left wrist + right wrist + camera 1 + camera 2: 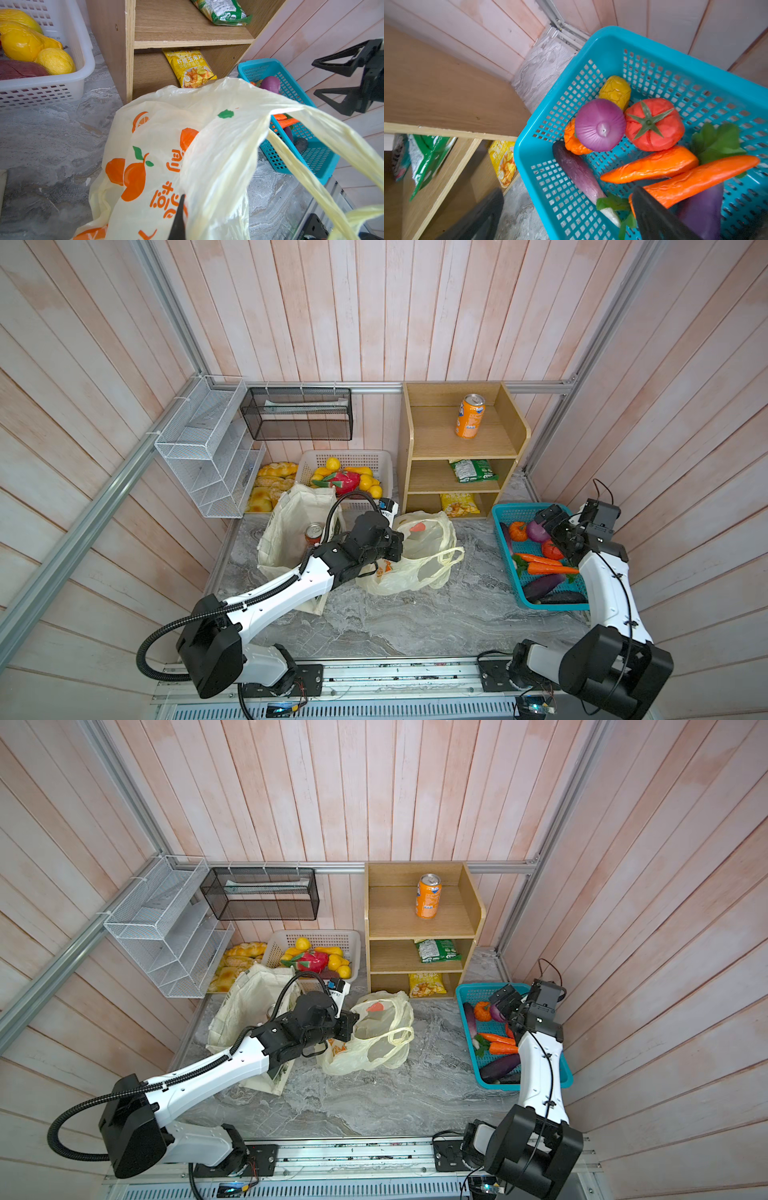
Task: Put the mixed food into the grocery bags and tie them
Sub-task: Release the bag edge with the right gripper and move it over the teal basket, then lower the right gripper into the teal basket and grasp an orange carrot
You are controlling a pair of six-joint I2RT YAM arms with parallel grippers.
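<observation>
The thin plastic bag (409,576) is pale yellow, with orange fruit and green leaves printed on it. It sits in the middle of the grey table (415,626), and its mouth is open. One long handle loop hangs loose on the side nearer the blue basket (557,606).

The left gripper (178,220) is closed tight and pinches the edge of the plastic bag. Just to the left of that bag stands the cream cloth tote (286,526), open at the top. A red soda can (314,533) stands inside it.

The right gripper (550,519) has its jaws wide apart and holds nothing. It hangs over the back end of the blue basket, on the right side of the table. Two orange carrots (652,167) with green tops lie side by side in that basket. Next to them are a red tomato (654,124) and a purple onion (600,124).
</observation>
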